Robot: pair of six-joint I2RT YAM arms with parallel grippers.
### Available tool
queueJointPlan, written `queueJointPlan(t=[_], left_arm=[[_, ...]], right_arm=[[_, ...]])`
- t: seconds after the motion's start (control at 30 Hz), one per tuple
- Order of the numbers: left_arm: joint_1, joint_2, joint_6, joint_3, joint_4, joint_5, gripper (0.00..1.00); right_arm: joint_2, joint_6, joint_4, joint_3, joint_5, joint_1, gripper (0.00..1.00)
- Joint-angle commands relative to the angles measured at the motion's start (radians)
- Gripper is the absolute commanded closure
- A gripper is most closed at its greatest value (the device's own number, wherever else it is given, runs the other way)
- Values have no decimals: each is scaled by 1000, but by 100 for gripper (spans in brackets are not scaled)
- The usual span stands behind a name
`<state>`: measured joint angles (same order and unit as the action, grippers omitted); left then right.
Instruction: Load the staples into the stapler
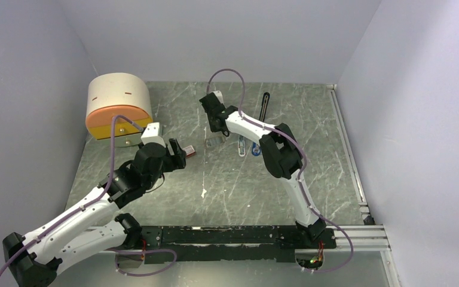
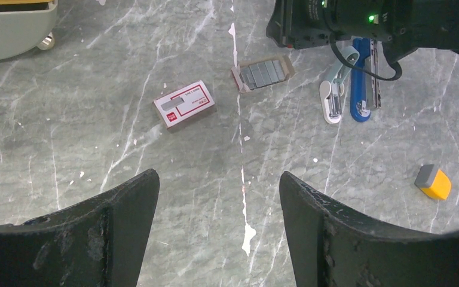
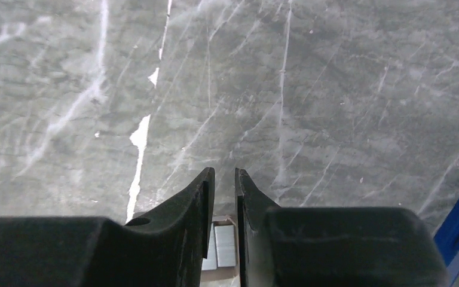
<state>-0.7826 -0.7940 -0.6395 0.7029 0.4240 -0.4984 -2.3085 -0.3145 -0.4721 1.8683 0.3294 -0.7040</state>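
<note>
Where right fingers (image 3: 188, 206) nearly meet, staples (image 3: 220, 246) below — in the gap

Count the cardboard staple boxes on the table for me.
2. The red-and-white box lies left of centre in the left wrist view; the open tray holding the staples lies right of it, near the stapler. The right arm may hide others.

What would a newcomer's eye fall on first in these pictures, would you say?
The big cream-and-orange drum at the back left stands out first. Then the right gripper, poised over the tray of staples mid-table, with the blue stapler just right of it.
</note>
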Motion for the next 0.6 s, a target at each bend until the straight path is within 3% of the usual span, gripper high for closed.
queueJointPlan(t=[0.0,0.57], left_arm=[[-3,-1,4,0,-4,-24,22],[-3,21,4,-5,-5,-28,22]], right_arm=[[-38,33,-5,18,-2,1,76],[34,-6,-112,-102,-19,15,77]])
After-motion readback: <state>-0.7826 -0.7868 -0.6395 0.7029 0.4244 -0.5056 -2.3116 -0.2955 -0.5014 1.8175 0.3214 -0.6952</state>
